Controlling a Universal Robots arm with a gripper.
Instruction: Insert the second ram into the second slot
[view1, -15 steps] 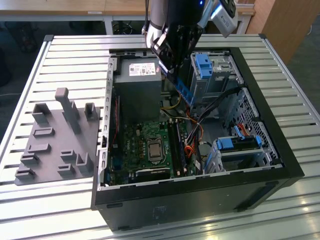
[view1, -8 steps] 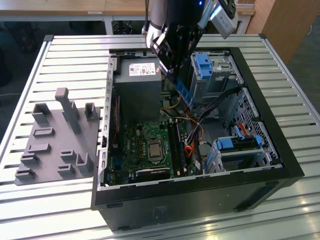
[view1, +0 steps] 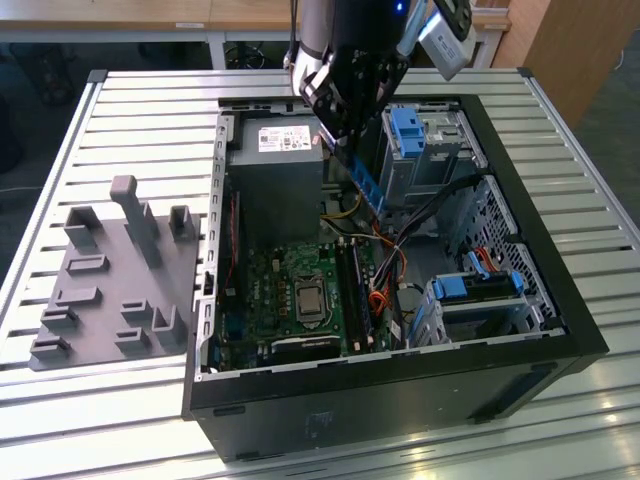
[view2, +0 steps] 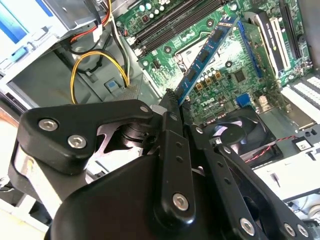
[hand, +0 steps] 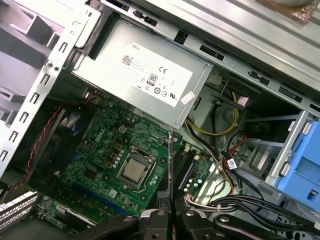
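Gripper (view1: 345, 148) holds blue ram (view1: 368, 186) above motherboard (view1: 285, 290); cables (view1: 388, 268) beside.

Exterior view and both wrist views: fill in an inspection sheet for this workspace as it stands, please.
Surface: slatted metal table carrying an open computer case.
Job's things: second ram held tilted above the motherboard, not seated; memory slots lie below it.
Clutter: grey fixture plate on the table, at the exterior view's left of the case.
Grippers: gripper over the case, fingers shut on one end of the ram.
Cables: yellow wires and a black cable bundle inside the case.
Surroundings: wooden desk behind the table.
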